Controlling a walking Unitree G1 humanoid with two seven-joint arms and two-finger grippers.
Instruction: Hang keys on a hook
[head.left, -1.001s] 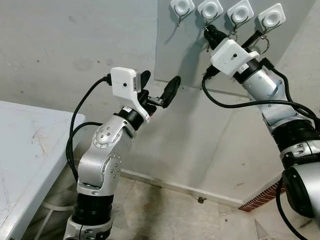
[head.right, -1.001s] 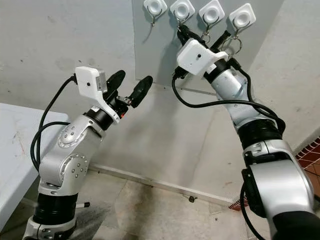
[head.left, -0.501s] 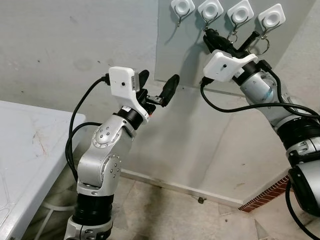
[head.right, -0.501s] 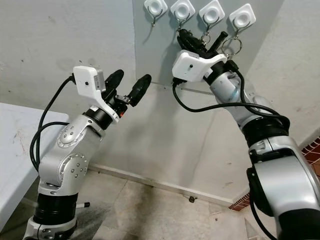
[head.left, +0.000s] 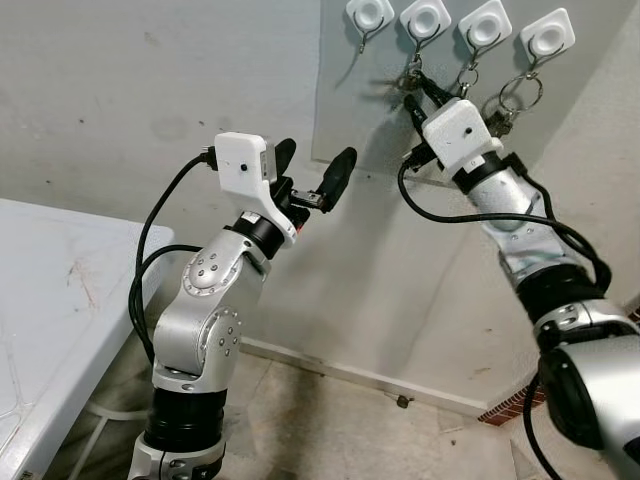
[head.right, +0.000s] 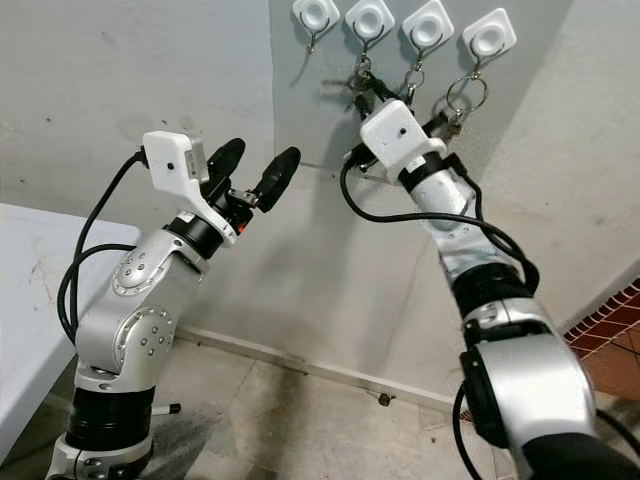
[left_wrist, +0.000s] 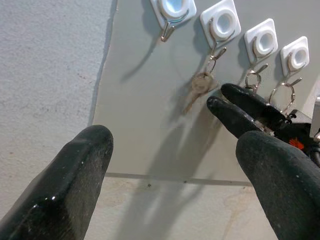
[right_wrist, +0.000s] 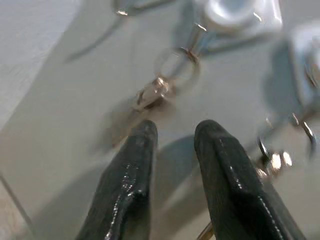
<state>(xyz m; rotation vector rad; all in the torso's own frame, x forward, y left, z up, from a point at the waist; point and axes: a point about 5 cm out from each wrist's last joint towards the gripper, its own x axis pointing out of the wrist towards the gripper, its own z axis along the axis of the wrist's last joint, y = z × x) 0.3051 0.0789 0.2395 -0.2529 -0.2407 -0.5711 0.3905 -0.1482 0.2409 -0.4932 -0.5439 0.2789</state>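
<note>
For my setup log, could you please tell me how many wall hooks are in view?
4, in one row on the grey panel: first hook at the robot's left, second hook, third hook, fourth hook.
</note>
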